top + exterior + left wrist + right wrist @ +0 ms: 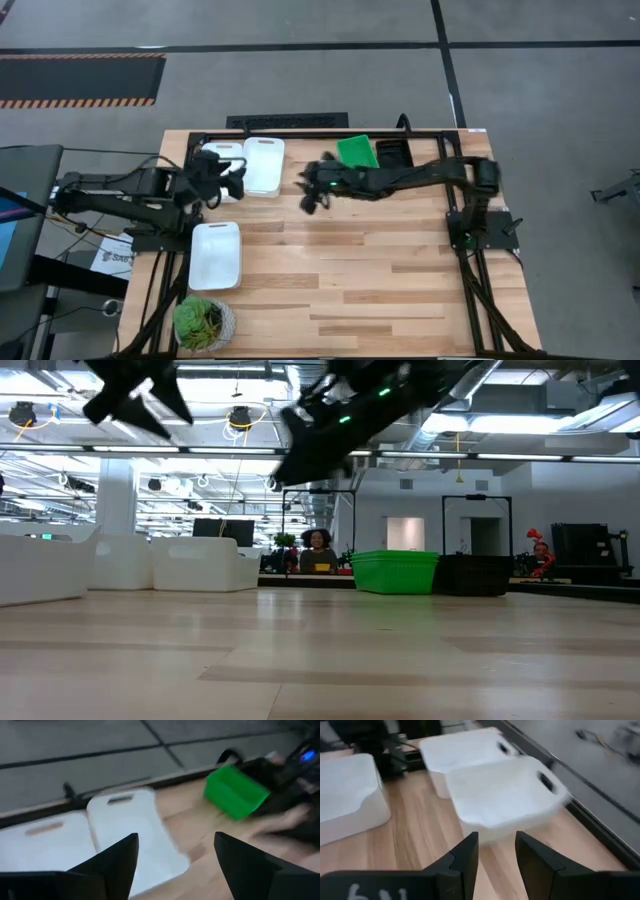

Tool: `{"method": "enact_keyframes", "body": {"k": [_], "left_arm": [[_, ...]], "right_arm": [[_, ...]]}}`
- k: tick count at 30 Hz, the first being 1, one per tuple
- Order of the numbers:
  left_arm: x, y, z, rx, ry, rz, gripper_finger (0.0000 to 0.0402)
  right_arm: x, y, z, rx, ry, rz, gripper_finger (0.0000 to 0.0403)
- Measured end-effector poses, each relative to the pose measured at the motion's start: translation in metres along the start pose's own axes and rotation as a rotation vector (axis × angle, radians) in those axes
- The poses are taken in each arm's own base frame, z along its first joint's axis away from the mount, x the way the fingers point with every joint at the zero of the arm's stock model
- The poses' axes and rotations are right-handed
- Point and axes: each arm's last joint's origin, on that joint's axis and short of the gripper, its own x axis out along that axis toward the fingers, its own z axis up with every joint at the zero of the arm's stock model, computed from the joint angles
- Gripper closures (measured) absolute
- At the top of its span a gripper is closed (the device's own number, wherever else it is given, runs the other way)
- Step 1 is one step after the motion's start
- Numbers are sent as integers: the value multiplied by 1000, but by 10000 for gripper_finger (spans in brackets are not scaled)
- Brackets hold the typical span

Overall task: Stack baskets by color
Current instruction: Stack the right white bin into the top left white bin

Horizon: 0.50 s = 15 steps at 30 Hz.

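Note:
Three white baskets rest on the table's left half: one (264, 165) at the far edge, another (218, 152) to its left and partly under my left arm, a third (216, 255) nearer the front. A green basket (358, 152) and a black basket (392, 152) sit side by side at the far edge, right of centre. My left gripper (236, 183) (176, 837) hovers open above the table beside the two far white baskets. My right gripper (311, 195) (496, 836) is open too, in the air just right of the far white basket (505, 795), pointing at it.
A round potted plant (205, 322) stands at the near left corner. Bare wood lies across the middle and right of the table (400, 270). In the low view a person (318, 550) sits in the room beyond the far edge.

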Motion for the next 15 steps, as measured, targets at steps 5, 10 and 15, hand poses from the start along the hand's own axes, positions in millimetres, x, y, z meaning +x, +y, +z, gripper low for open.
{"method": "enact_keyframes", "body": {"k": [5,10,15], "left_arm": [[-20,5,19,-9,-58,-75,152],[-29,13,23,14,-68,-111,152],[-31,17,22,24,-61,-103,152]], "right_arm": [[50,18,10,-160,5,81,249],[86,33,31,-284,28,106,245],[107,38,47,-336,46,164,248]]}}
